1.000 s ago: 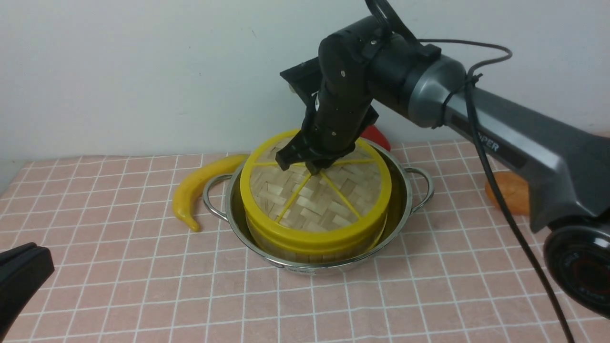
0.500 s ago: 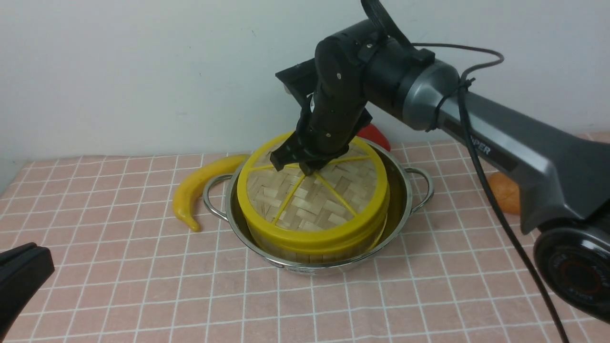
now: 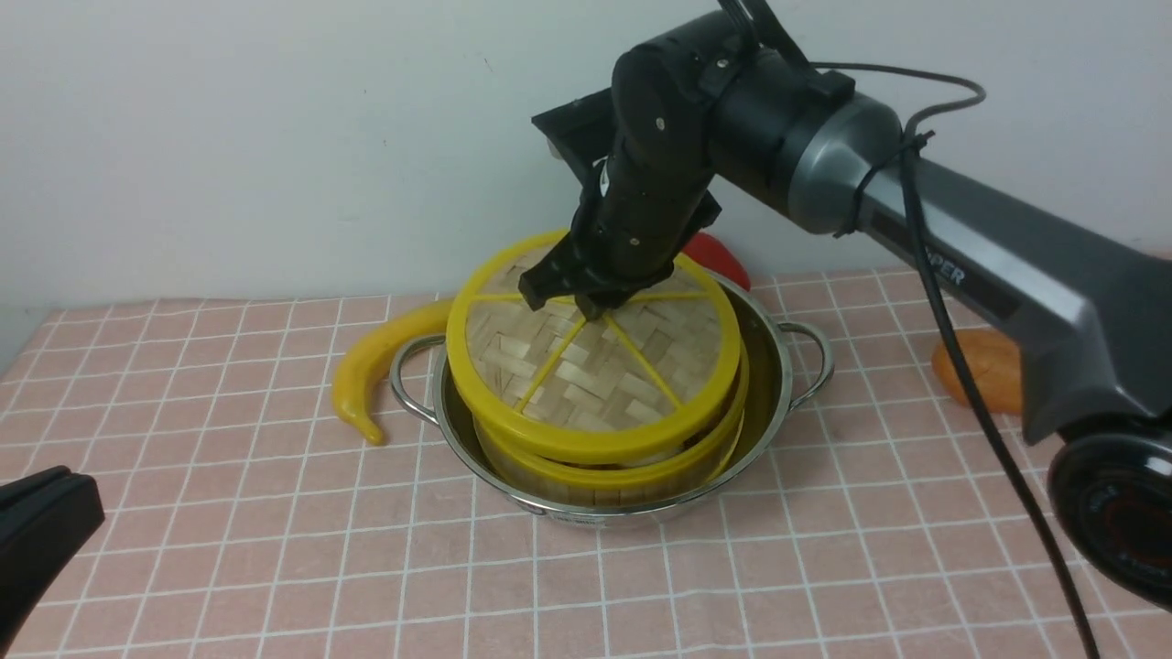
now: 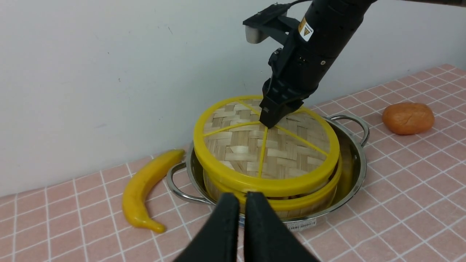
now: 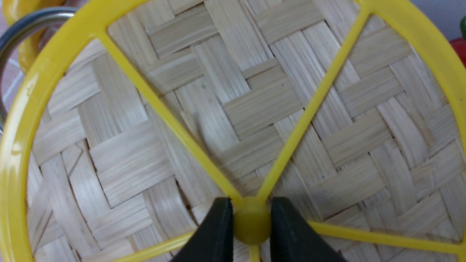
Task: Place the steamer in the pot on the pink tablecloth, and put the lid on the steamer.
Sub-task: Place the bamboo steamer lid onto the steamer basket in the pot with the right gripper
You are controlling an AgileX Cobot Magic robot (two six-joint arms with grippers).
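The steamer (image 3: 641,478) stands inside the steel pot (image 3: 780,366) on the pink tablecloth (image 3: 824,549). Only its yellow rim and bamboo side show. The woven lid (image 3: 568,384) hangs just over it, offset a little to the left, with a gap between the two rims. My right gripper (image 3: 591,307) reaches down from above and is shut on the lid's yellow hub (image 5: 251,222). In the left wrist view the lid (image 4: 255,153) covers the steamer (image 4: 309,199) in the pot (image 4: 351,171). My left gripper (image 4: 242,197) is shut on nothing, high in front of the pot.
A yellow banana (image 3: 375,366) lies against the pot's left handle. An orange lump (image 3: 984,366) sits on the cloth to the right. A red object (image 3: 719,256) peeks out behind the pot. The white wall stands close behind.
The right gripper has risen a little and moved left with the lid. The lid sat on the steamer's rim before; now it hangs above it with a gap.
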